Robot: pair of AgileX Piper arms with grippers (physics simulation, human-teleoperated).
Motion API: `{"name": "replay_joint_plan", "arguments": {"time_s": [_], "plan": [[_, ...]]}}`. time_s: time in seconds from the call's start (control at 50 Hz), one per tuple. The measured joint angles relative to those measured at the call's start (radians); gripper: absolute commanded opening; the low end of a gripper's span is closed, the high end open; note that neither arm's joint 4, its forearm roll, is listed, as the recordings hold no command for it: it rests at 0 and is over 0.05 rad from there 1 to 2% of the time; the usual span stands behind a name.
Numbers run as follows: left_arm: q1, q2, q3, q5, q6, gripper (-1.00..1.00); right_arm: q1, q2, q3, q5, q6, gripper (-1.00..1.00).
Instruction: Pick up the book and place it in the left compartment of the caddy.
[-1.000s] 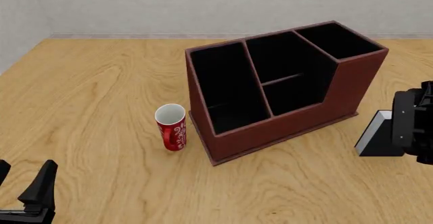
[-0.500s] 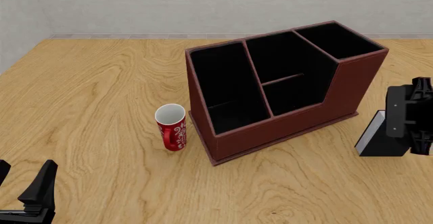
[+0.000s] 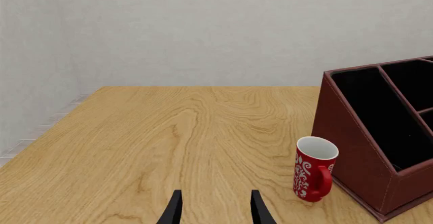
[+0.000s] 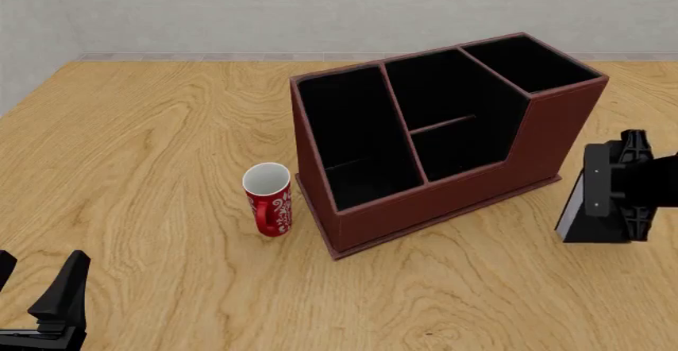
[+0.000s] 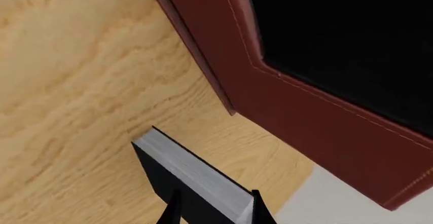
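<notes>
Early stage — black hardcover book (image 4: 574, 216) stands on table beside reddish-brown caddy (image 4: 551, 140), left compartment (image 4: 350, 140) empty; right gripper (image 5: 213, 210) fingers straddle the book, grip unclear — left gripper (image 3: 214, 211) fingers apart

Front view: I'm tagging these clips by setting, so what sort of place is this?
Probably a simulated desk or office tabletop: a wooden table against a plain wall, with a desk caddy, a red mug and a book.

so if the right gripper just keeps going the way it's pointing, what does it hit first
Most likely the book. In the right wrist view the right gripper has its fingertips on either side of the book's white page edge, so it would meet that edge, then the table beneath. Depth is unclear.
</notes>
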Motion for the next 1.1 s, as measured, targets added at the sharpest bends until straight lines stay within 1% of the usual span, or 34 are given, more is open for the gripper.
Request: {"name": "replay_joint_plan", "arguments": {"time_s": [0.16, 0.18, 0.48, 0.68, 0.9, 1.1], "plan": [[0.000, 0.000, 0.000, 0.000, 0.000, 1.00, 0.007, 0.004, 0.004, -0.030, -0.001, 1.00], [0.000, 0.000, 0.000, 0.000, 0.000, 1.00, 0.007, 0.004, 0.004, -0.032, -0.001, -1.00], [0.000, 0.000, 0.000, 0.000, 0.000, 1.00, 0.002, -0.012, 0.031, -0.031, -0.015, -1.00], [0.000, 0.000, 0.000, 0.000, 0.000, 1.00, -0.003, -0.060, 0.049, -0.012, -0.015, -1.00], [0.000, 0.000, 0.000, 0.000, 0.000, 1.00, -0.001, -0.146, 0.073, 0.053, -0.008, -1.00], [0.000, 0.000, 0.000, 0.000, 0.000, 1.00, 0.003, -0.233, 0.093, 0.140, -0.003, -1.00]]}}
